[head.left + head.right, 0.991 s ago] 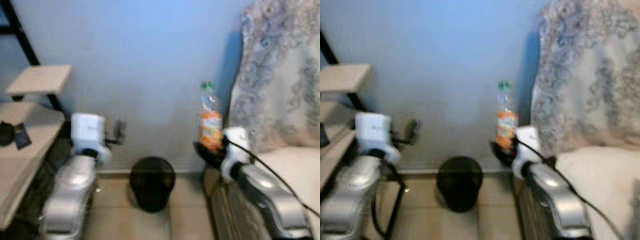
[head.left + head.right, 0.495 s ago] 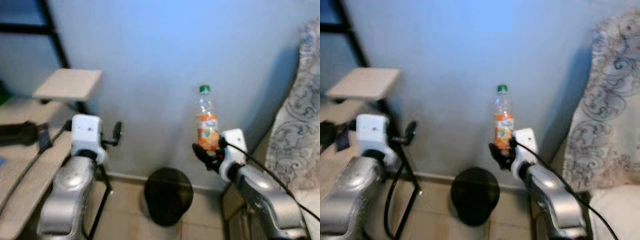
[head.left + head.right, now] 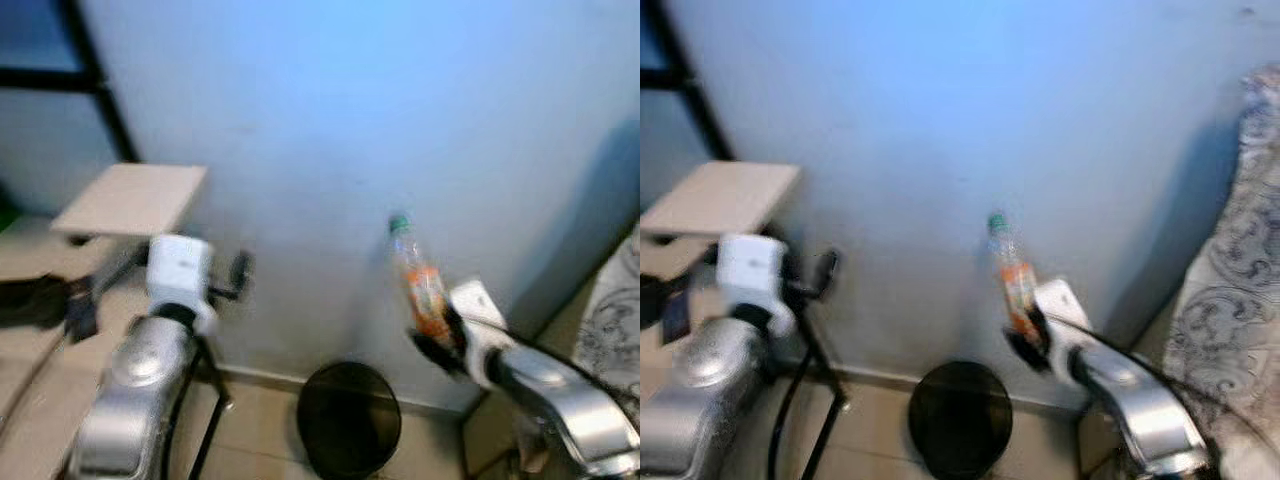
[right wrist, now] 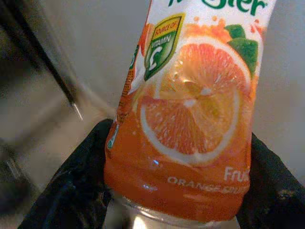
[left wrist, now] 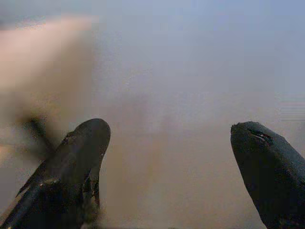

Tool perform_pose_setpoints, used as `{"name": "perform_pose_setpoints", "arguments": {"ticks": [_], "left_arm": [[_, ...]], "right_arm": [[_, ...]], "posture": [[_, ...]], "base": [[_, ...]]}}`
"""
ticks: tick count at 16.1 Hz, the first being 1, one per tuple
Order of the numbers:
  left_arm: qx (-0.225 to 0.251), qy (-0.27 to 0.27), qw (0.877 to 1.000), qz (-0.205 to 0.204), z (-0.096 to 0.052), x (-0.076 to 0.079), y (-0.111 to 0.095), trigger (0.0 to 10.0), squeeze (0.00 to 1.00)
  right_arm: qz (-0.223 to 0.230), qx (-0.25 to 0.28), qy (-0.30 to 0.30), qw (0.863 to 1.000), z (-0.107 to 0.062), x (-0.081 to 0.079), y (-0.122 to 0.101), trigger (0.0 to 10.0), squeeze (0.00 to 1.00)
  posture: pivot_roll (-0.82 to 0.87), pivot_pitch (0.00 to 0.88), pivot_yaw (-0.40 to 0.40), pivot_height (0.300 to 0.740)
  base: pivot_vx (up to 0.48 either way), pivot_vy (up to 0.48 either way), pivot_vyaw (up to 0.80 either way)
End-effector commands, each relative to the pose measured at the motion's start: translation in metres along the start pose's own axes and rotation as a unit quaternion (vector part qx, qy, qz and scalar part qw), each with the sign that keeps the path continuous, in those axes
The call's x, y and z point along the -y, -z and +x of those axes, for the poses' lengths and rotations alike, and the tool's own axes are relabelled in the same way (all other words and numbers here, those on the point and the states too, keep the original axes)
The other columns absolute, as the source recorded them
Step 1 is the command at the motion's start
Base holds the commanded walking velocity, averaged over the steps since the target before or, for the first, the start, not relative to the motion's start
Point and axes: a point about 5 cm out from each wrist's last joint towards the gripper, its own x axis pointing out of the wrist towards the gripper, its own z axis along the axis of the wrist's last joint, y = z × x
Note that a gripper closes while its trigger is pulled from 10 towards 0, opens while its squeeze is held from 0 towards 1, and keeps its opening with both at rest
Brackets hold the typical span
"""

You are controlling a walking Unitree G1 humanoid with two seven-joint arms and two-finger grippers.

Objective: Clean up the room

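On your left, a pale shelf (image 3: 130, 196) meets the blue wall (image 3: 330, 120); your left gripper (image 5: 169, 157) hovers spread, holding nothing; the black bin (image 3: 349, 432) stands on the floor below; your right gripper (image 3: 440, 345) clamps the orange-labelled bottle (image 3: 418, 285), tilted, above the bin.

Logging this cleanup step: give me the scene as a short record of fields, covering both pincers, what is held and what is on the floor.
right pincer: shut on the clear plastic orange-juice bottle with green cap, held tilted
left pincer: open, holding nothing, raised facing the wall
floor: round black mesh wastebasket standing by the pale blue wall, below and to the left of the bottle
left side: beige shelf on a black frame
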Motion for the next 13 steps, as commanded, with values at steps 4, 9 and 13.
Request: {"name": "perform_pose_setpoints", "arguments": {"ticks": [4,9,13], "left_arm": [[-0.063,0.135,0.987,0.058,-0.012,0.019,0.023,10.0,0.00],[-0.093,0.216,0.971,0.051,-0.022,0.024,0.032,10.0,0.00],[-0.097,0.262,0.957,0.082,-0.022,0.029,0.041,10.0,0.00]], "right_arm": [[-0.056,-0.039,-0.013,0.998,0.015,0.000,-0.002,10.0,0.00],[-0.137,-0.099,-0.074,0.983,0.038,-0.013,0.010,10.0,0.00],[-0.197,-0.124,-0.082,0.969,0.070,-0.026,0.016,10.0,0.00]], "posture": [[0.10,0.000,-0.011,0.740],[0.11,0.000,-0.055,0.740],[0.11,0.000,-0.062,0.740]], "base": [[0.000,0.000,0.00],[0.000,0.000,0.00],[0.000,0.000,0.00]]}}
